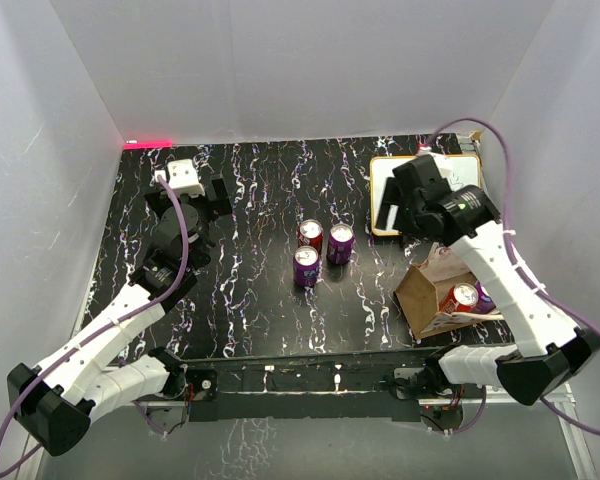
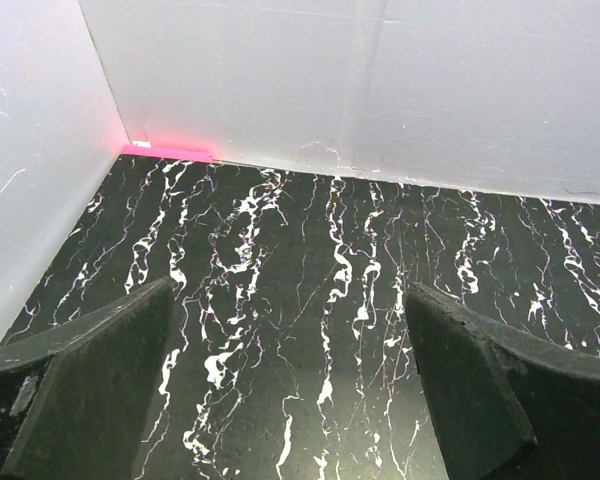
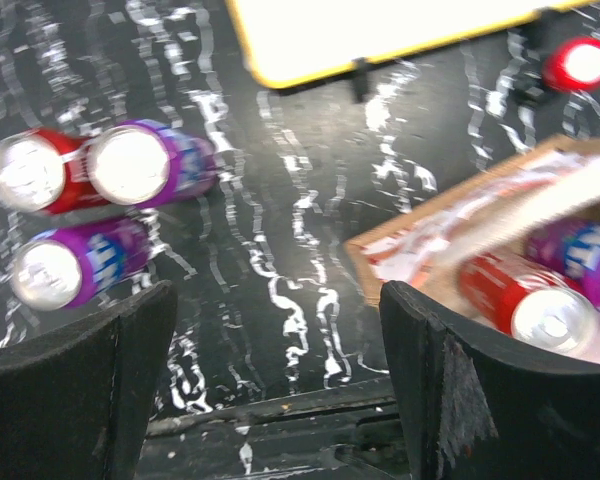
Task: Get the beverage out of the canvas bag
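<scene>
The black marbled table (image 1: 260,310) fills the floor of a booth whose white walls (image 1: 280,70) close it in on the left, far and right sides. The widest open ground is the left and middle of the table. The right side is crowded.

The left arm (image 1: 110,335) reaches from its near-left base toward the far left. Its left gripper (image 2: 290,295) hangs over bare table near the far wall, jaws spread wide with nothing between them. The right arm (image 1: 525,300) rises from the near-right base and bends back over the right side of the table. The right gripper (image 3: 278,290) points down just past the near edge of the white board (image 1: 380,195), which lies at the far right. Its jaws are also wide apart and empty.

The canvas bag (image 1: 420,298) sits at the near right, close to the table's near edge and under the right forearm. It is tan and boxy with its mouth open. A pale handle (image 3: 540,205) crosses the opening. Inside it lie a red can (image 1: 464,296) and, just right of it, a purple can (image 3: 580,250), both tilted with silver tops showing.

A cluster of three upright cans (image 1: 306,267), one red and two purple, stands mid-table, well left of the bag.
</scene>
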Motion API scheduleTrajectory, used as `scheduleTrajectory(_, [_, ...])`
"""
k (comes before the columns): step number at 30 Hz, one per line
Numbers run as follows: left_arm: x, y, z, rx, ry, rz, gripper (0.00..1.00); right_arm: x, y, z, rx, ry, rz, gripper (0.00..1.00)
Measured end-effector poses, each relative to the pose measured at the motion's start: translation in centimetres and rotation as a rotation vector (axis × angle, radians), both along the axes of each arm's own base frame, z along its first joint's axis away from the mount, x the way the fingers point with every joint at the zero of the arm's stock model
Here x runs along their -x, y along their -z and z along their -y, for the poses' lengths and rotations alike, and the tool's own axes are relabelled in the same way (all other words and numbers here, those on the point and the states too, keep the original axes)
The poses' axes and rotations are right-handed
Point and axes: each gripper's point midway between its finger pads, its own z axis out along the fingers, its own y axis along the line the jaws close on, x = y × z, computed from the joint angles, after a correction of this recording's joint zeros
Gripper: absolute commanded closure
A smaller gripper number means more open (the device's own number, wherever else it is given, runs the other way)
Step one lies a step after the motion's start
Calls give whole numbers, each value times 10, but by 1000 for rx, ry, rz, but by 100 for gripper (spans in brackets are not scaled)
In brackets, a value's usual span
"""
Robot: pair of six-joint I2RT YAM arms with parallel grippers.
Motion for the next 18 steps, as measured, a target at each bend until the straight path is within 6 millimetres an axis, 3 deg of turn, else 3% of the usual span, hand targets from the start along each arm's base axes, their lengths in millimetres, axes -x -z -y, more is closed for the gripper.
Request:
scheduleTrajectory(3, [1,0,3,0,10,0,3,10,8,35,44,116,-26,19])
scheduleTrajectory(8, [2,0,8,-1,26,0,3,20,18,70,92,241,-64,22])
scheduleTrajectory(13, [4,-1,12,-4,38,2,3,26,20,93,104,332,-70,23])
scheduleTrajectory(18, [6,-3,15,-4,48,9,3,31,17,103,97,377,-57,24])
